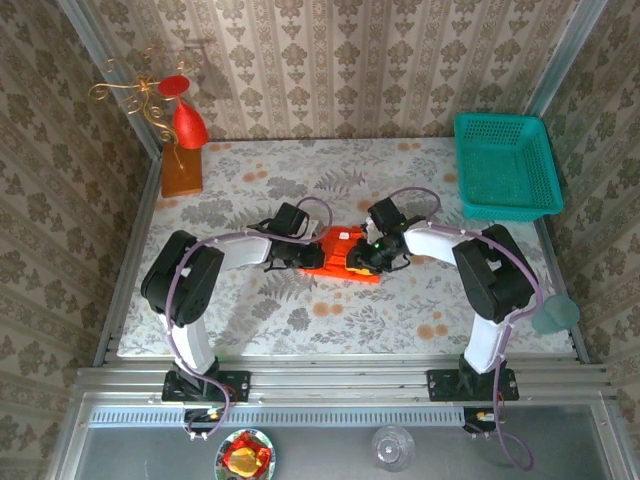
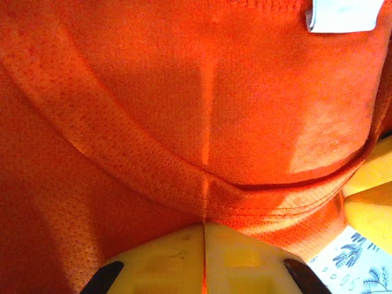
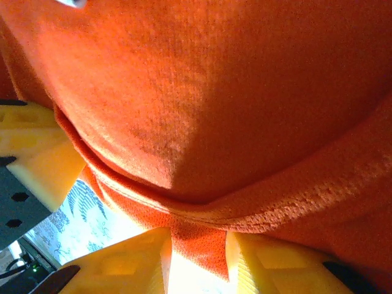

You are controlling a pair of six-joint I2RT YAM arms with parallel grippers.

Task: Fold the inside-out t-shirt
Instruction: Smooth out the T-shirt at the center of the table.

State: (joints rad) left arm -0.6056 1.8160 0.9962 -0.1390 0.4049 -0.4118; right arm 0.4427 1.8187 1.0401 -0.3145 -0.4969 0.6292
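The inside-out t-shirt (image 1: 338, 257) lies folded into a small orange-red packet at the middle of the table. My left gripper (image 1: 302, 256) comes at it from the left. In the left wrist view its yellow fingers (image 2: 239, 257) are pressed together at the gripper (image 2: 204, 228), with a thin edge of the t-shirt (image 2: 202, 104) pinched between them. A white label (image 2: 340, 15) shows at the top right. My right gripper (image 1: 366, 256) meets the packet from the right. Seen by the right wrist camera, the gripper (image 3: 197, 248) has a fold of the t-shirt (image 3: 202, 104) spanning its jaws.
A teal basket (image 1: 503, 165) stands at the back right. A glossy red goblet hangs upside down on a gold wire rack with a wooden base at the back left. The floral tablecloth (image 1: 250, 310) lies bare in front of the packet. The two grippers sit close together.
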